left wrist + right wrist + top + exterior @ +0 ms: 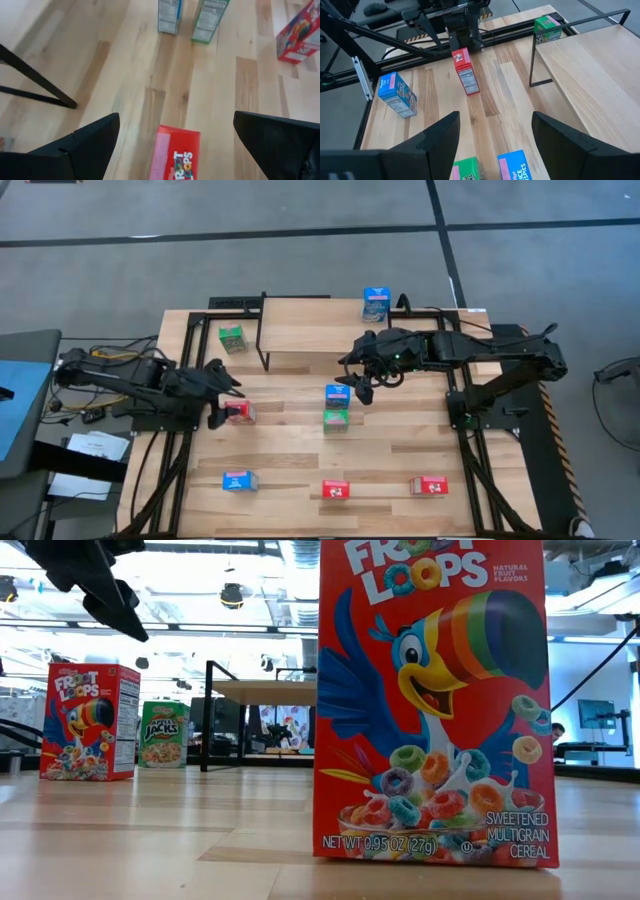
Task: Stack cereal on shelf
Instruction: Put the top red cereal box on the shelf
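Bench: smooth, matt pale wood planks. Shelf: light wood on thin black metal legs. Boxes: glossy printed card.

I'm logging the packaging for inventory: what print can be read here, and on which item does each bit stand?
"FROOT LOOPS", "NATURAL FRUIT FLAVORS", "SWEETENED MULTIGRAIN CEREAL", "NET WT 0.95 OZ (27g)": near red box.
"FROOT LOOPS": far red box.
"JACKS": green box.
"ROOT LOOPS": red box by left claw.
"ICE": blue box.
Other print: too small.

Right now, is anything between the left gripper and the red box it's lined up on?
Nothing visible. The left gripper is open with the red box right between its fingers, bare tabletop around it. The blue box and green box stand well beyond it.
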### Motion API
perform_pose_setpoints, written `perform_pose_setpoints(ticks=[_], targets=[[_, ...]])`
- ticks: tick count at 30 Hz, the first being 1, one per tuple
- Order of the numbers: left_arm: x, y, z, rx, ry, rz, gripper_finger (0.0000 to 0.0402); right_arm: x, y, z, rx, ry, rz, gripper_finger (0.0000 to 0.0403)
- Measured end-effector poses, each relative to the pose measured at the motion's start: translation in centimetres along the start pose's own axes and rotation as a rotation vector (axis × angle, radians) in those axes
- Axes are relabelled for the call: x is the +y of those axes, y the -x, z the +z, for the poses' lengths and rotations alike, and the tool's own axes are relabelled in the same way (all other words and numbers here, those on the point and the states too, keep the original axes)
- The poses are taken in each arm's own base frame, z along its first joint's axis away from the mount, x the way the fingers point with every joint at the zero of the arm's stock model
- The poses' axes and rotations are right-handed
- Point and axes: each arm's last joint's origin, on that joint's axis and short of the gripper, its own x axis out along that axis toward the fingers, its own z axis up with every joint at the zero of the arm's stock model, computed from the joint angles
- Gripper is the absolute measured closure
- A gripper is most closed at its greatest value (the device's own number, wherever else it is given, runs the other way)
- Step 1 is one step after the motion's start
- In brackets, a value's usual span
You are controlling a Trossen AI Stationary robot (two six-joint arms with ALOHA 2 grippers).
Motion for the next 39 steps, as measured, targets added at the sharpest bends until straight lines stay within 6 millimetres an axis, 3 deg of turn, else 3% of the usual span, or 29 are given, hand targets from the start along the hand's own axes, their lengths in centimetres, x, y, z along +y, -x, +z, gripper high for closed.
perform_pose_setpoints(ticks=[8, 39], targets=[[-0.1, -1.2, -0.7, 0.143, 0.017, 0.036, 0.0023, -0.1, 0.0, -0.3, 0.026, -0.006, -0.007, 0.0131], [-1.1, -5.2, -1.5, 0.4, -0.014, 0.096, 0.0023, -0.1, 0.0, -0.2, 0.024, -0.005, -0.007, 0.0131]])
